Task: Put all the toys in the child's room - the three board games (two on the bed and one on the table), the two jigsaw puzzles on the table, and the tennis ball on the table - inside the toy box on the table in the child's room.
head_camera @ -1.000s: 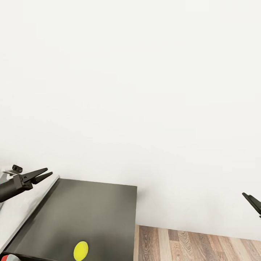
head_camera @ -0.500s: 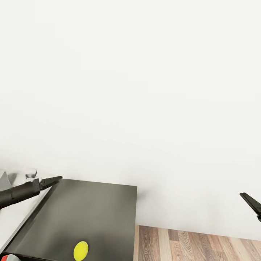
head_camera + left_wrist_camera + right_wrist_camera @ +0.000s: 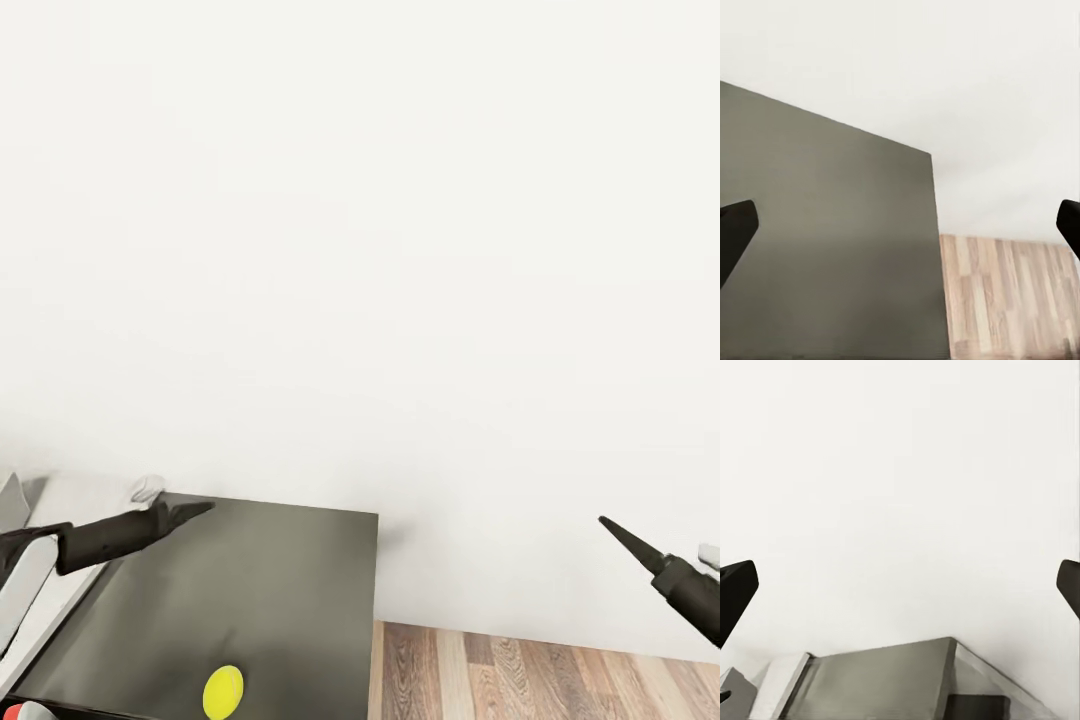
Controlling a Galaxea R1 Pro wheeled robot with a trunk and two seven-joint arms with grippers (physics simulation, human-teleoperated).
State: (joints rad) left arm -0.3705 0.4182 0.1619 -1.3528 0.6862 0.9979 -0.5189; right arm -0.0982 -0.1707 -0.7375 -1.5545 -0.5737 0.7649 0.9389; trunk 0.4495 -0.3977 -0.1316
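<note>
My left gripper [image 3: 195,511] had swung in over the worktop's [image 3: 260,590] far edge, my right gripper [image 3: 615,531] risen beside it, both spread wide and empty. The ball [image 3: 223,692] sat by the near edge, so I judged a reach was starting.

Dark left arm reaching forward with its black two-fingered left gripper [image 3: 195,511] over the dark grey table's [image 3: 290,580] far left corner, fingers spread apart, black pointed right gripper [image 3: 618,532] raised right of the table, fingers likewise parted
</note>
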